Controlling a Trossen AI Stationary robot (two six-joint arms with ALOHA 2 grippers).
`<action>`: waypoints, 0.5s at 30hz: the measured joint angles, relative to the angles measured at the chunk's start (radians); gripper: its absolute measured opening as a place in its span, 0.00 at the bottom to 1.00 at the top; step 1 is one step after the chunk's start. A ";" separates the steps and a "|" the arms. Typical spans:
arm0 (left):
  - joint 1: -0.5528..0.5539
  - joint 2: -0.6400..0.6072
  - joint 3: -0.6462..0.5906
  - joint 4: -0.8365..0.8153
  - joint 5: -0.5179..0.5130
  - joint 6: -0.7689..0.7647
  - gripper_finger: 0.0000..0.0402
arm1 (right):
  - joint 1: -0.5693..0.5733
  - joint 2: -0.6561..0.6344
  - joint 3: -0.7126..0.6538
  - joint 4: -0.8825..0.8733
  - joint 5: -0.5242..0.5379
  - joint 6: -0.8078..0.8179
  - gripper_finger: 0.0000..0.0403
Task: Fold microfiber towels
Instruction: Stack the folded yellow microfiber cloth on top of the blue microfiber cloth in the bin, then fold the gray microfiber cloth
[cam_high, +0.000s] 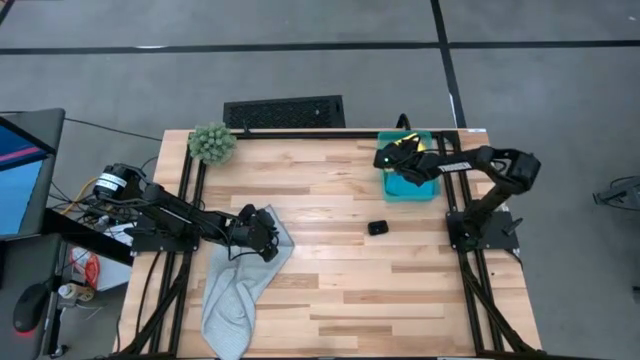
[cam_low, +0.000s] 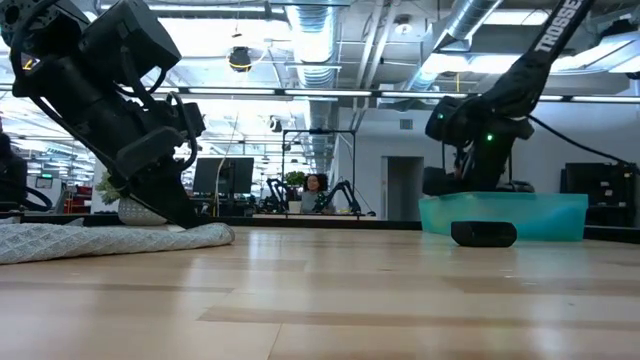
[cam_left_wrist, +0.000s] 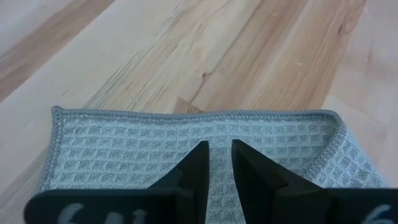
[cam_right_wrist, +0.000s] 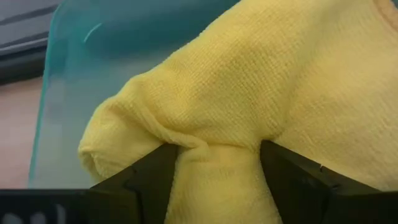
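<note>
In the high view we see the left claw (cam_high: 262, 232) low over the tabletop (cam_high: 340, 290) at the lower left of the frame, resting on the upper edge of the pale grey towel (cam_high: 238, 290). That towel lies crumpled, running from the claw down toward the bottom edge of the tabletop. In the left wrist view the grey waffle-weave cloth (cam_left_wrist: 124, 149) lies flat on the wood with its hemmed edge ahead of the fingers (cam_left_wrist: 198, 168), which stand close together with only a narrow gap; we cannot tell whether they pinch any cloth between them. The low view shows the same arm bearing down on the grey towel (cam_low: 100, 240) at the left of the frame.

The right claw (cam_high: 400, 155) sits at the upper right of the high view, over a teal bin (cam_high: 412, 185) near the far edge of the tabletop. The right wrist view shows its fingers (cam_right_wrist: 149, 177) spread wide on either side of a bunched fold of the yellow towel (cam_right_wrist: 261, 81), which fills most of that frame, with the bin's translucent wall (cam_right_wrist: 74, 74) beside it.

A small black block (cam_high: 377, 228) lies on the bare wood below the bin, and a fuzzy green plant (cam_high: 212, 143) stands at the tabletop's upper left corner.
</note>
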 joint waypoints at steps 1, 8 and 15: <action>0.000 0.000 0.000 0.000 0.000 0.001 0.15 | 0.000 -0.010 -0.001 -0.005 -0.004 -0.010 0.64; 0.000 -0.049 0.060 -0.111 0.101 0.038 0.15 | 0.005 -0.246 -0.006 -0.035 -0.017 -0.117 0.64; -0.060 -0.181 0.279 -0.609 0.160 0.012 0.15 | 0.145 -0.513 -0.005 -0.016 -0.060 -0.258 0.64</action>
